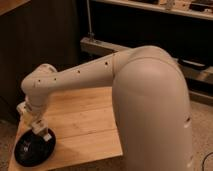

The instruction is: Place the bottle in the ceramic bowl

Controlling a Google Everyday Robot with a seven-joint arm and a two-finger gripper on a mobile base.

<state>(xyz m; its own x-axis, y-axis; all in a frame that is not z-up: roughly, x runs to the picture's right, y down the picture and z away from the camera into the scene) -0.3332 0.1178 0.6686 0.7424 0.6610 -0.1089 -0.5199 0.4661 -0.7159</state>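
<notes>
A light plank table [85,125] stands in a dim, warmly lit workroom, backed by a dark panelled wall [47,45]. Behind it a grey metal rail [107,48] runs along the back, with a thin upright pole [89,17] rising from it. A pale shelf [165,9] crosses the top right, and a strip of light wood [11,5] shows in the upper left corner. The floor [202,135] is speckled grey. The claw [41,131] hangs over the table's front left corner.

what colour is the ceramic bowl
The ceramic bowl is glossy black in the camera view; the tool is over its rim.
</notes>
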